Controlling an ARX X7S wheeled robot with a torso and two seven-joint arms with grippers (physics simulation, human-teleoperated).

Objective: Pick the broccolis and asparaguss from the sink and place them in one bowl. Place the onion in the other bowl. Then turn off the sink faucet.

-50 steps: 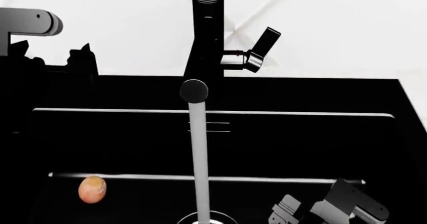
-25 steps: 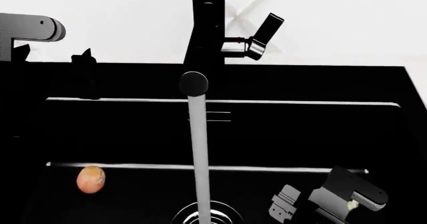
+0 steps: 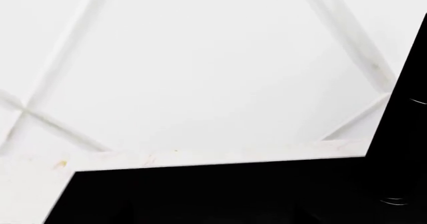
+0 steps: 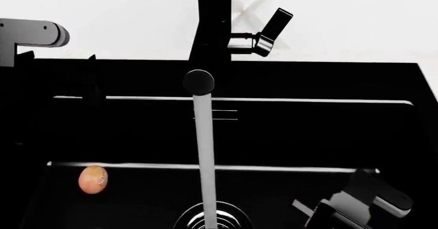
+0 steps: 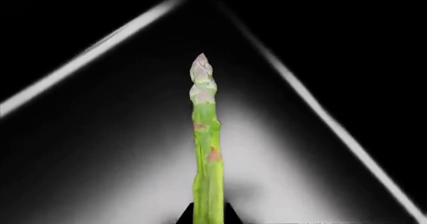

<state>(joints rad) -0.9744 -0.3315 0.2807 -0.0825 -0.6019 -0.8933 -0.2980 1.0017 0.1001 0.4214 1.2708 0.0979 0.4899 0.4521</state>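
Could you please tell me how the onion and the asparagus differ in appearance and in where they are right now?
The onion is round and orange-tan; the asparagus is a long, thin green spear with a pale, pinkish tip. The onion lies loose on the sink floor, on the robot's left side, with no end effector near it; the asparagus runs out from the right wrist camera's lower edge, apparently held there. Both are inside the dark basin.

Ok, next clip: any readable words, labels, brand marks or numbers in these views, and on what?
None. No text, label, brand or number shows in any view.
The faucet and its handle are plain black and metal.
The sink walls carry no marking.
The onion and the asparagus bear no sticker.
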